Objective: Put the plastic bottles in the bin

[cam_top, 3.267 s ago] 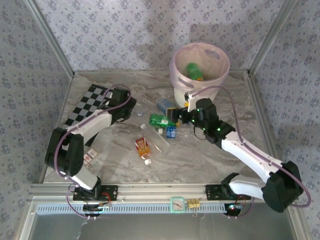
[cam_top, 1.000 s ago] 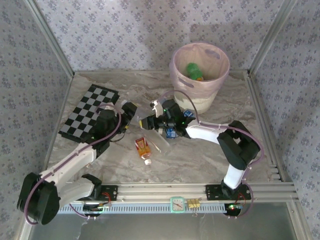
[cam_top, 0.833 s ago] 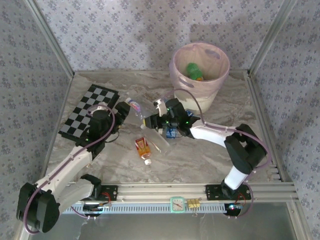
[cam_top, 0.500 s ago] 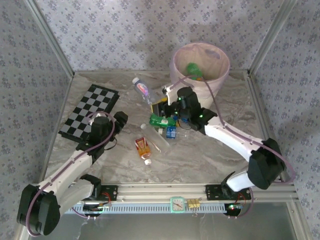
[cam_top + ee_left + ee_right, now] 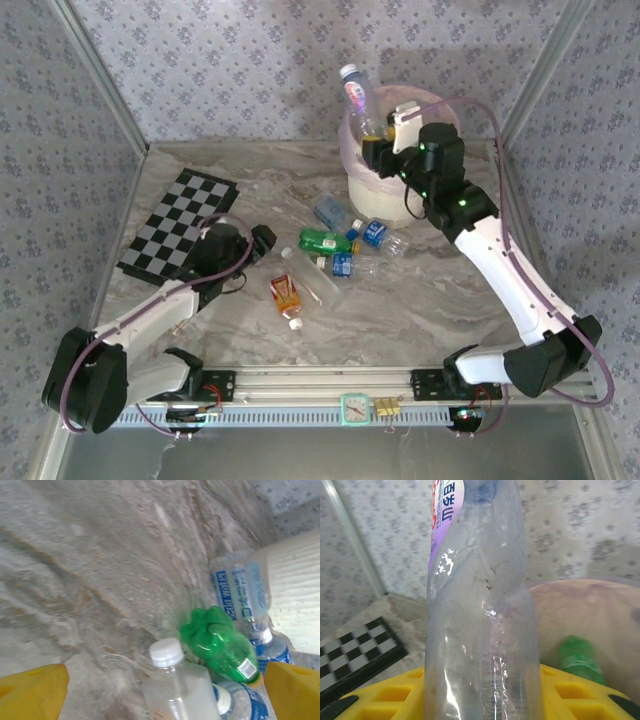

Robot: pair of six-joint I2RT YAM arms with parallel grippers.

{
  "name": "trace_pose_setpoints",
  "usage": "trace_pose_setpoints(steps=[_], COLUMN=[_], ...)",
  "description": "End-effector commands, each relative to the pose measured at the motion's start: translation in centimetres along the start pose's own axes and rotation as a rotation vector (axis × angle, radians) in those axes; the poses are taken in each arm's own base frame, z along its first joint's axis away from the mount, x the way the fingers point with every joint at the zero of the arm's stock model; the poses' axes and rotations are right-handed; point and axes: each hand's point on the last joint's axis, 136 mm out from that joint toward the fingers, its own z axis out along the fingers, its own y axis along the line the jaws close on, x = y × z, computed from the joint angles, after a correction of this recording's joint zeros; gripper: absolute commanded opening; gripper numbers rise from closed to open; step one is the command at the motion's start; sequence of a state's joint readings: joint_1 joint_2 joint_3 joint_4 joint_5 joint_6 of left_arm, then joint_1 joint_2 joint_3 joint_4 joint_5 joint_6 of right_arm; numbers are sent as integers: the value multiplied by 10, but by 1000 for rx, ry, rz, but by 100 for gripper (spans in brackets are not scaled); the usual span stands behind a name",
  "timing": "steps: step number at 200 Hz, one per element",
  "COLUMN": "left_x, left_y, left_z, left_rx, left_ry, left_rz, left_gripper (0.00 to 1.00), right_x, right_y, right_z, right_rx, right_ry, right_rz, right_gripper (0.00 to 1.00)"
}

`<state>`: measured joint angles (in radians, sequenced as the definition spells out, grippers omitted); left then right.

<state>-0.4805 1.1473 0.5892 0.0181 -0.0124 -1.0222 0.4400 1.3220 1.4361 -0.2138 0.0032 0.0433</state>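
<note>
My right gripper (image 5: 374, 150) is shut on a clear bottle with a pink-purple label (image 5: 357, 100), held upright over the near-left rim of the bin (image 5: 372, 200). In the right wrist view this bottle (image 5: 480, 630) stands between the yellow fingers (image 5: 385, 697). Behind it is the bin's pink liner (image 5: 580, 610) with a green bottle (image 5: 577, 660) inside. Several bottles lie on the table: a green one (image 5: 320, 240), blue-labelled ones (image 5: 372, 233), a clear white-capped one (image 5: 312, 280) and an orange-red one (image 5: 286, 294). My left gripper (image 5: 262, 240) is open just left of them, facing the white-capped bottle (image 5: 175, 680).
A black-and-white checkered board (image 5: 180, 222) lies at the table's left. Patterned walls and metal posts close in the back and sides. The front rail (image 5: 320, 385) carries both arm bases. The bin's white wall (image 5: 295, 595) stands right behind the bottle cluster.
My right gripper has taken the pink-labelled bottle from my left gripper and carried it up and back to the bin's rim. The left arm has shifted towards the front and opened.
</note>
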Motion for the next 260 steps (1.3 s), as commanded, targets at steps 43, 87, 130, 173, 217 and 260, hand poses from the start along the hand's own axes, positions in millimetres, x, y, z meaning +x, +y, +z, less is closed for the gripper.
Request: trace_pose_setpoints(steps=[43,87,130,173,217,260], left_x=[12,15,13,13,10,8], left_y=[-46,-52,-51,-49,-49,-50], left_z=[11,12,8,7,4,0], left_rx=[70,70,61,51,52,61], left_ry=[93,108,95,91,77,66], left_rz=[180,214,220,225,226,223], left_gripper=[100,100,100,100,100,100], right_x=[7,32,51,50,16,-13], right_y=[-76,-96,-104,-107,-101,-83], right_z=[5,27,45,56,42,10], right_rx=[210,241,246,249,250,241], right_ry=[83,202,298,319,244,148], right_rz=[62,106,138,140,120,85], right_gripper=[43,43,46,59,74,75])
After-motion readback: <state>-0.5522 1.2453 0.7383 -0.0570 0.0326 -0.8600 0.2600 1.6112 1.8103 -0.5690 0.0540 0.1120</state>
